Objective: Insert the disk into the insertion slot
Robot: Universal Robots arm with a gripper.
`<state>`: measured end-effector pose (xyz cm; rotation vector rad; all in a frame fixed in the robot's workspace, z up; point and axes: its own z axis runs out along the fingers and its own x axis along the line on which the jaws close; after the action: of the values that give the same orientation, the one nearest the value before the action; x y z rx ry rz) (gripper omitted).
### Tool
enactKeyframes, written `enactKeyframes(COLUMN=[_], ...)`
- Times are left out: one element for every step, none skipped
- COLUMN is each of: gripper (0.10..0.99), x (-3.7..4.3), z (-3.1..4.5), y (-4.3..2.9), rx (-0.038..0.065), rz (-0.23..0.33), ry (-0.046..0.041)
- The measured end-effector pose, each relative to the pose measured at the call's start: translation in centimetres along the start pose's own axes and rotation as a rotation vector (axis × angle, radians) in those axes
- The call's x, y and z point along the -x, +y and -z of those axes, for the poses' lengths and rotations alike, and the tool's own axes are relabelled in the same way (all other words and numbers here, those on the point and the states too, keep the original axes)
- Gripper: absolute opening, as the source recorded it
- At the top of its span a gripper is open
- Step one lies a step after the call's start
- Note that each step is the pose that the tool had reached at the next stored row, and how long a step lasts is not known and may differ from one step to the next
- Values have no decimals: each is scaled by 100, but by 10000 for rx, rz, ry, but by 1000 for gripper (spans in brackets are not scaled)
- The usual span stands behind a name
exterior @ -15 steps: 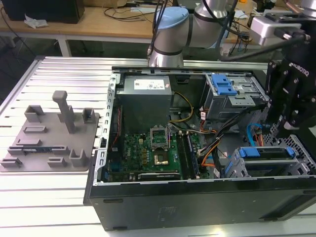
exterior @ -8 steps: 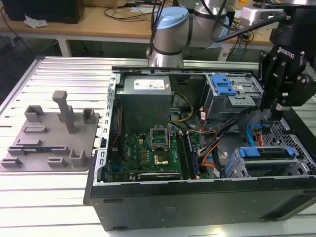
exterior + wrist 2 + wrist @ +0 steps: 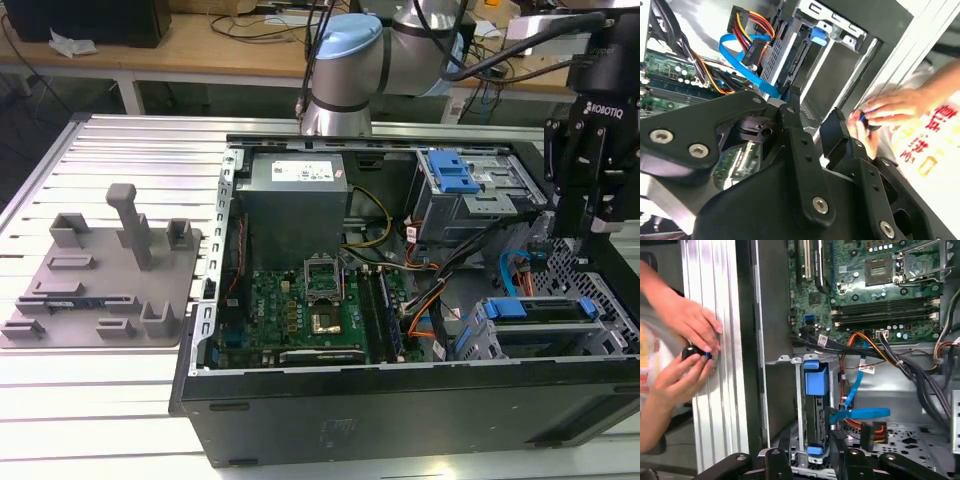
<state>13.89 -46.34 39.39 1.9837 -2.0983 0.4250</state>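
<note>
Pincer (image 3: 582,226): hangs from the arm over the end of the open case (image 3: 400,410) at the exterior view's right, pointing down. In both wrist views (image 3: 812,104) (image 3: 810,441) its black fingers (image 3: 799,135) stand wide apart, with nothing held.

Disk (image 3: 540,311): below the pincer and a little toward the exterior view's left, lying in its cage with no finger touching it. The first wrist view gives it edge-on (image 3: 815,412), straight ahead of the fingertips, with blue carrier at both ends. The second wrist view gives its cabled end (image 3: 784,50).

Insertion slot (image 3: 476,332): grey perforated cage around the disk, below the pincer. I cannot tell how deep the disk sits.

Blue cable (image 3: 856,390): runs off just beside the disk, near the fingertips. It loops in the second wrist view (image 3: 737,52).

Taller bay (image 3: 455,180): carries a blue latch and stands beside the pincer toward the exterior view's left, apart from it.

Motherboard (image 3: 310,300): farther off on that same side. In the first wrist view (image 3: 880,290) it lies beyond the cage.

Person's hands (image 3: 687,340): given by both wrist views (image 3: 895,107), outside the case wall and near the pincer, closed around a small dark object (image 3: 694,352).

Fixture plate (image 3: 100,280): given by the exterior view, grey, lying on the slatted table (image 3: 120,150), well apart from the pincer beyond the case.
</note>
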Motion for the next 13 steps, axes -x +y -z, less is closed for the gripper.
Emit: enactKeyframes(gripper=[439, 439, 439, 439, 439, 439, 439, 439, 439, 439, 439, 439, 439], x=[6, 10, 24, 113, 158, 204, 287, 352, 380, 393, 405, 415, 427], z=[-15, -27, -41, -32, -24, -15, 0, 10, 8, 1, -10, -21, -35], y=[1, 1, 3, 7, 8, 9, 11, 7, -7, -25, -50, -73, -99], rx=[100, 175, 213, 207, 203, 198, 190, 182, 179, 178, 177, 176, 175], rz=[-264, -461, -561, -562, -560, -558, -556, -552, -550, -547, -544, -541, -539], ry=[17, 29, 37, 107, 157, 209, 307, 401, 477, 535, 588, 626, 666])
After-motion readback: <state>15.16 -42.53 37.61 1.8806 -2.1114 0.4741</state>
